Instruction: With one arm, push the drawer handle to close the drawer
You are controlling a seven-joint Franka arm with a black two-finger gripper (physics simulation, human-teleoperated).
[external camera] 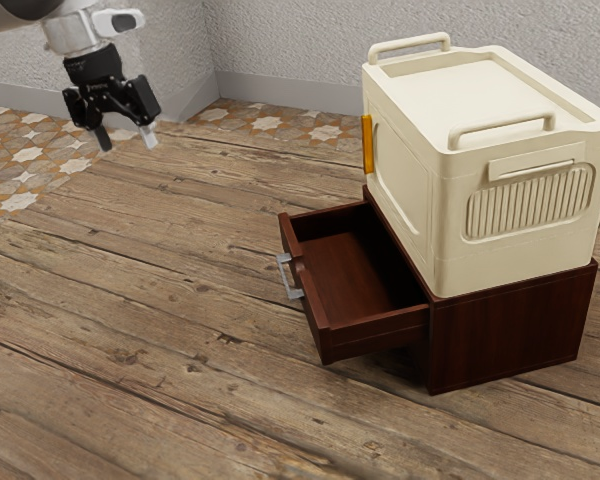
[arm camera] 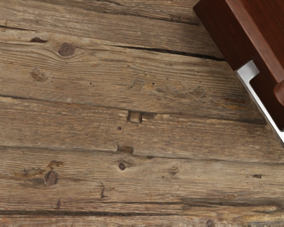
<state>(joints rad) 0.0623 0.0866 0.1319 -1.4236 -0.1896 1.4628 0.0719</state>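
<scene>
High at the exterior view's upper left, my gripper [external camera: 127, 140] hangs in the air with its two fingers apart and nothing between them. Well away from it, toward the exterior view's right, the dark red-brown drawer [external camera: 352, 272] stands pulled out of its cabinet [external camera: 510, 325]. A silver handle [external camera: 289, 277] is fixed on the drawer's front face, on the side facing the arm. In the wrist view the handle [arm camera: 264, 105] and part of the drawer front [arm camera: 225, 35] appear, with no contact with my gripper.
A cream box [external camera: 405, 190] with two top rails and an orange handle [external camera: 368, 144] sits on top of the cabinet. Wooden planks [external camera: 160, 330] stretch between my gripper and the drawer. A grey wall [external camera: 280, 45] stands behind.
</scene>
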